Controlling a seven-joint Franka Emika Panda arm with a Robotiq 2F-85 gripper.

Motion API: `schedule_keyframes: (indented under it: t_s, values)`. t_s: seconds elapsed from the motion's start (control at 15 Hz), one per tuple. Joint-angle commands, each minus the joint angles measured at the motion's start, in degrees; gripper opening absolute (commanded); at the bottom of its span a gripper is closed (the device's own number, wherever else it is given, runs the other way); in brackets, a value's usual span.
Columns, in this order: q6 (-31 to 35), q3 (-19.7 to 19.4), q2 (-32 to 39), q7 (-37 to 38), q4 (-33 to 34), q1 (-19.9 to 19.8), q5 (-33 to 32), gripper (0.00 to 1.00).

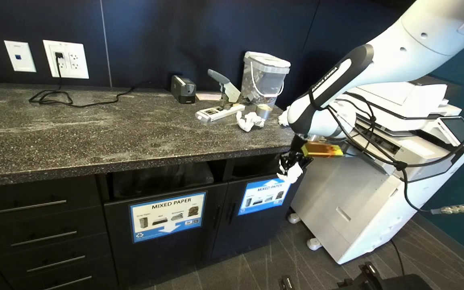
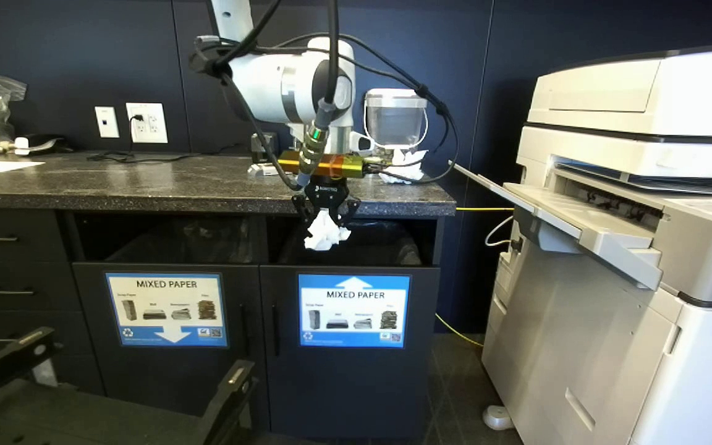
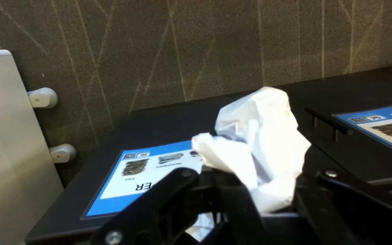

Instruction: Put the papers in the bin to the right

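Crumpled white paper wad grasped by black two-fingered gripper, held beyond front edge of speckled dark bench; dark, blue-labelled, open-slotted bin seen behind.

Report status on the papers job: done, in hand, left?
Done: one paper wad picked up; what's inside the right bin can't be seen. In hand: the gripper holds that wad outside the bin's opening. Left: releasing it inside, then at least two more wads on the counter.

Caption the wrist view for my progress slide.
Crumpled paper gripped in the jaws, with a dark bin door and its blue-and-white label behind.
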Motion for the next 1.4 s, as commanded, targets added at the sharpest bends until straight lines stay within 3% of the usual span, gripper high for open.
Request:
schedule_keyframes:
  t_s: [0.0, 0.27, 0.73, 1.33]
  values:
    - [9.5, 2.5, -2.9, -1.8, -8.6, -1.0, 3.7, 0.18]
    - [18.4, 6.1, -1.0, -3.5, -12.0, -2.7, 4.9, 0.19]
    - [27.9, 11.0, 4.9, -7.0, -12.2, -6.9, 1.7, 0.19]
    - [45.6, 7.3, 16.1, -6.6, -8.3, -6.6, -11.2, 0.18]
